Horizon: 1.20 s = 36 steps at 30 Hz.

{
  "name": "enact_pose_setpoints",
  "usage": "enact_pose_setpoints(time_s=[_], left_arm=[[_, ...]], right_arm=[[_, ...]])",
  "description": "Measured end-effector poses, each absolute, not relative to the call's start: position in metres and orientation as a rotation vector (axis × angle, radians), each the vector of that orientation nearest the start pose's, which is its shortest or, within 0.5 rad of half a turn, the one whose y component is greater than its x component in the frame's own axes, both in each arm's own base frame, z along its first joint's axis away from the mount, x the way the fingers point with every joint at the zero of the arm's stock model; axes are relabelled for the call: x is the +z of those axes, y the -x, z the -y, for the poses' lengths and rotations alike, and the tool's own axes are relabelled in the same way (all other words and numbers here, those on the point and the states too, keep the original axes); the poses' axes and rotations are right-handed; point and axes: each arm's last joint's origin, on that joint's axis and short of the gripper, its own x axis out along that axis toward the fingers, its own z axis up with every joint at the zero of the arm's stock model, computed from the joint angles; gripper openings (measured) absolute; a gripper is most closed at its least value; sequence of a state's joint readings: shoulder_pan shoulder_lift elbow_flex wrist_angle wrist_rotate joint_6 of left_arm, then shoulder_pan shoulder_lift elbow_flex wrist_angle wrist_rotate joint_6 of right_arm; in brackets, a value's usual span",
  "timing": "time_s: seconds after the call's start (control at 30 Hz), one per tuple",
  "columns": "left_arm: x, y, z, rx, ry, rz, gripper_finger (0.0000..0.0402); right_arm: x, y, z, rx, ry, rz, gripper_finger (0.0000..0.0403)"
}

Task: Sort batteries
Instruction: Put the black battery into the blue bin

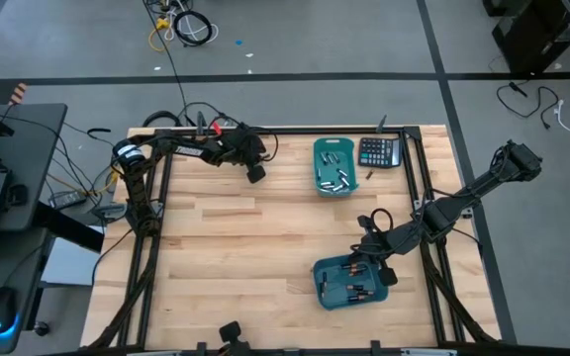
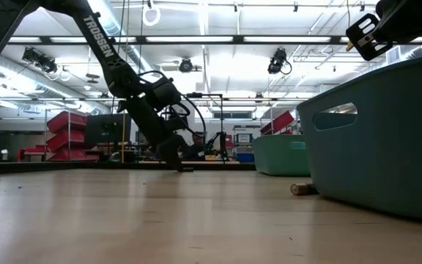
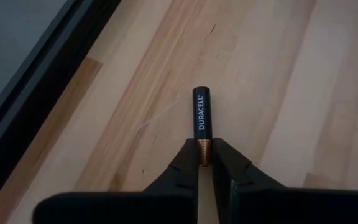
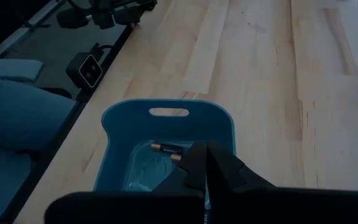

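Looming at the right of the low view, the near teal bin (image 2: 387,147) stands closest to the camera, with a lone copper-ended battery (image 2: 302,188) lying on the wooden table (image 1: 236,247) just beside its wall. Seen from above, this near bin (image 1: 349,282) sits at the near right of the table and holds several dark batteries (image 1: 352,291). Over its right edge hangs the right gripper (image 1: 372,259), its fingers pressed together with nothing between them; its wrist view shows a copper-and-black cell (image 4: 166,150) lying in the bin just past the fingertips.

Farther back on the right, a second teal bin (image 1: 334,166) holds silvery batteries (image 1: 332,180), and a black calculator (image 1: 380,151) lies just to its right.

At the far side of the table, left of that bin, the left gripper (image 1: 255,173) reaches down to the wood. Its wrist view shows the fingers (image 3: 185,163) at the copper end of a black Duracell battery (image 3: 202,118), which lies flat on the table near the dark frame rail at the table's far edge.
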State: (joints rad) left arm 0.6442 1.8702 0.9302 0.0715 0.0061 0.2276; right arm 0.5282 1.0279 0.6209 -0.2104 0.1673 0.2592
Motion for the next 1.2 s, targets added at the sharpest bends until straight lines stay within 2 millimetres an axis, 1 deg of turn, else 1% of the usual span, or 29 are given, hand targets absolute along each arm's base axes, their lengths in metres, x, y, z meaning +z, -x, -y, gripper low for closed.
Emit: enact_pose_setpoints(time_s=[0.27, 0.43, 0.67, 0.77, 1.0, 1.07, 1.13, 1.2], left_arm=[[0.12, -0.283, -0.211, 0.512, 0.087, -0.891, 0.0012], [0.123, -0.285, -0.208, 0.507, 0.079, -0.885, 0.0012], [0.13, -0.289, -0.209, 0.504, 0.071, -0.856, 0.0008], [0.127, -0.288, -0.207, 0.497, 0.077, -0.877, 0.0003], [0.129, -0.293, -0.203, 0.473, 0.047, -0.867, 0.0002], [0.132, -0.295, -0.202, 0.446, 0.017, -0.861, 0.0002], [0.14, -0.3, -0.204, 0.448, -0.049, -0.826, 0.0002], [0.152, -0.306, -0.211, 0.55, -0.113, -0.772, 0.0002]], right_arm=[[0.232, -0.185, -0.102, 0.27, -0.038, -0.623, 0.0002], [0.232, -0.185, -0.102, 0.271, -0.037, -0.623, 0.0001], [0.232, -0.185, -0.102, 0.273, -0.029, -0.621, 0.0], [0.232, -0.185, -0.102, 0.274, -0.026, -0.621, 0.0002], [0.232, -0.185, -0.102, 0.276, -0.022, -0.62, 0.0001], [0.232, -0.185, -0.102, 0.276, -0.022, -0.62, 0.0002], [0.232, -0.185, -0.102, 0.275, -0.022, -0.62, 0.0001], [0.232, -0.185, -0.102, 0.27, -0.017, -0.617, 0.0]])
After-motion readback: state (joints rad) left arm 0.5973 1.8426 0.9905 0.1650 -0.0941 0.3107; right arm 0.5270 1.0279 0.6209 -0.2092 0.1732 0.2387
